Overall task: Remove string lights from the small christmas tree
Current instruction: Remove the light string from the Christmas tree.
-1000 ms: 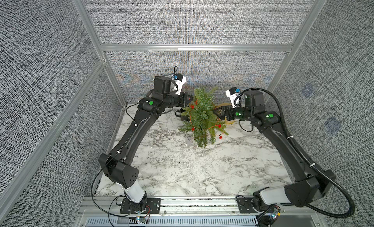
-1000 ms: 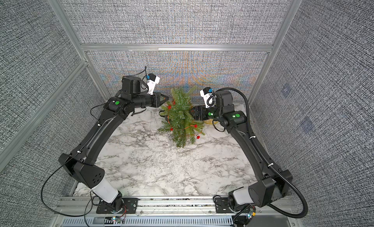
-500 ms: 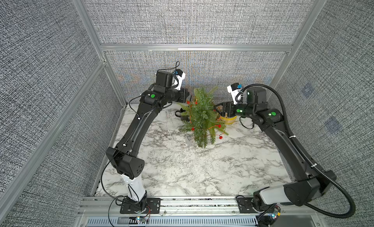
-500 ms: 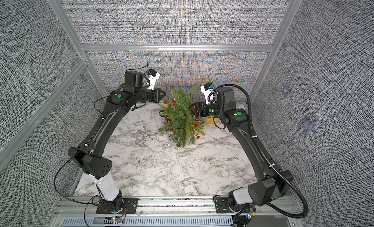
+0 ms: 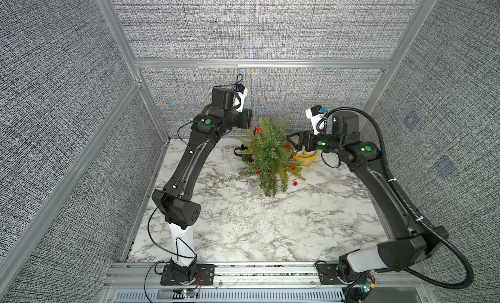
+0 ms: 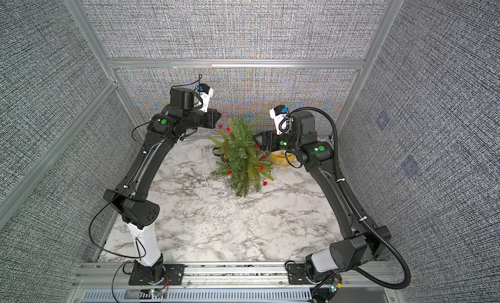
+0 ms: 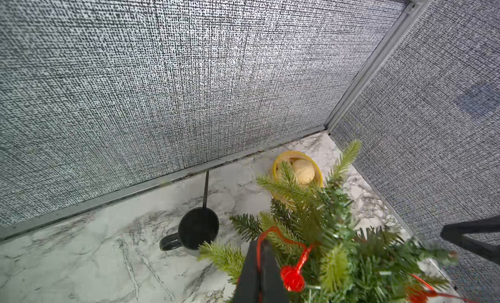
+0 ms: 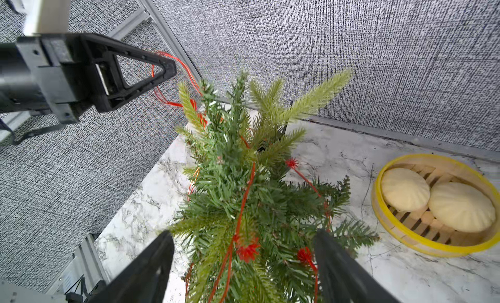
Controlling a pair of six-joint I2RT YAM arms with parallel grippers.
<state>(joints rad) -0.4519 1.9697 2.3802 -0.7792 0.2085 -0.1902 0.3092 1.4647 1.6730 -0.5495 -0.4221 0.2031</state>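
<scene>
The small christmas tree [image 5: 270, 155] [image 6: 240, 158] stands upright at the back of the marble table, green and bushy. The string lights [image 5: 293, 168] [image 8: 244, 190], a thin red wire with round red bulbs, wind down through its branches. My left gripper [image 5: 247, 120] [image 7: 261, 243] is shut on a loop of that wire beside the treetop, and a bulb [image 7: 292, 278] dangles just past its tips. It also shows in the right wrist view, left gripper [image 8: 167, 69], with wire strands running from it into the top branches. My right gripper [image 5: 293, 142] [image 8: 243, 242] is open, its fingers [image 8: 159, 255] on either side of the tree's foliage.
A black mug [image 5: 244, 153] [image 7: 198, 228] stands just behind the tree on the left. A yellow-rimmed steamer basket [image 8: 405, 234] [image 5: 307, 159] with two pale buns sits to the tree's right, under my right wrist. The back wall rises close behind them.
My left arm has lifted, carrying its shut gripper and the wire from beside the tree up to treetop height. The right gripper has stayed at the tree.
</scene>
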